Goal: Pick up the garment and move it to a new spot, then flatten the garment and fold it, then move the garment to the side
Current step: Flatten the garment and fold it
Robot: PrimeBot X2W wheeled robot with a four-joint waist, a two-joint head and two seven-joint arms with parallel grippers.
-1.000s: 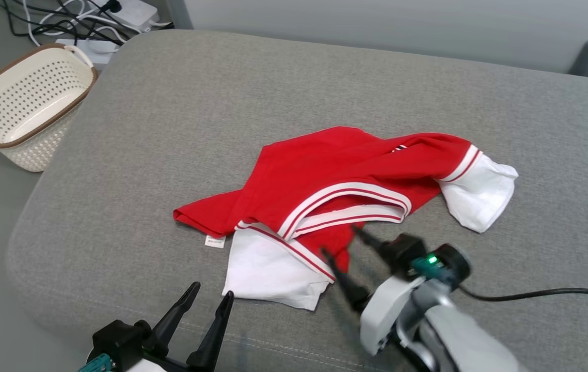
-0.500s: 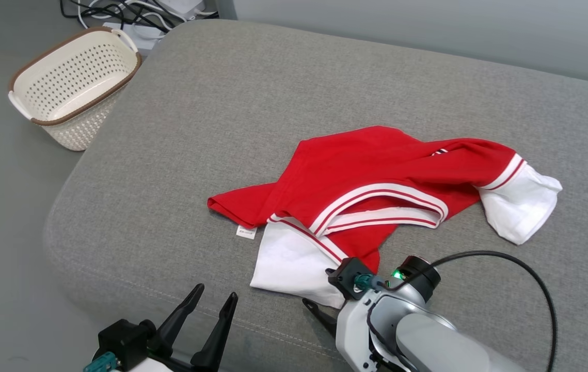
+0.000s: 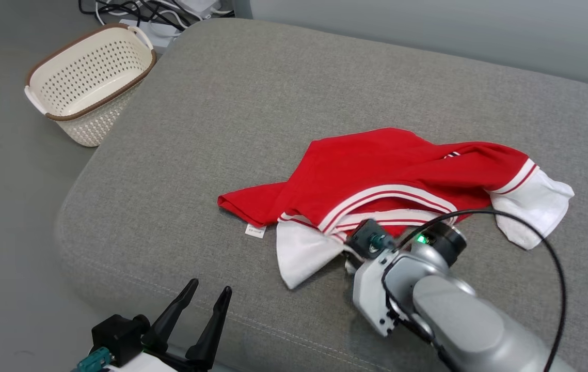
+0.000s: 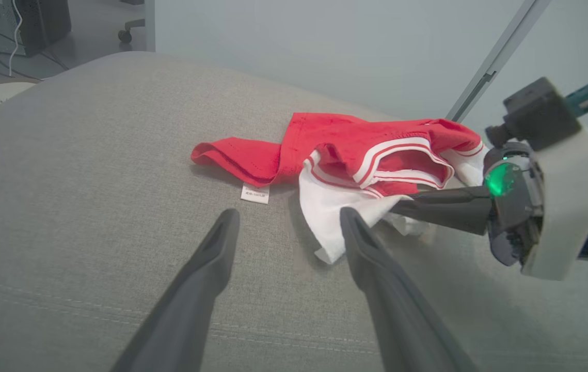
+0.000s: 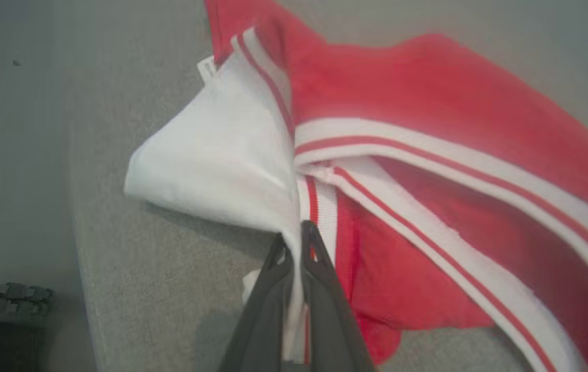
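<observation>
The garment [image 3: 386, 165] is a red shirt with white sleeves and red-and-white striped trim, lying crumpled on the grey cushion [image 3: 273, 88]. My right gripper [image 5: 296, 232] is shut on the near white sleeve [image 3: 304, 253] right beside its striped band, and the cloth is bunched into a peak at the fingertips. The left wrist view shows the right gripper [image 4: 402, 206] reaching into the sleeve from the right. My left gripper [image 3: 208, 292] is open and holds nothing, above the cushion's front edge, left of the sleeve. The far white sleeve [image 3: 536, 206] lies flat at the right.
A cream perforated basket [image 3: 92, 77] with a brown rim stands on the floor off the cushion's far left corner. Cables [image 3: 133, 8] lie behind it. A black cable [image 3: 536, 232] loops from my right wrist over the garment's right side. A small white label [image 3: 255, 231] hangs from the hem.
My right gripper has turned over, come down on the near white sleeve and shut on it, bunching the cloth. The head camera shifted. The left gripper stayed open.
</observation>
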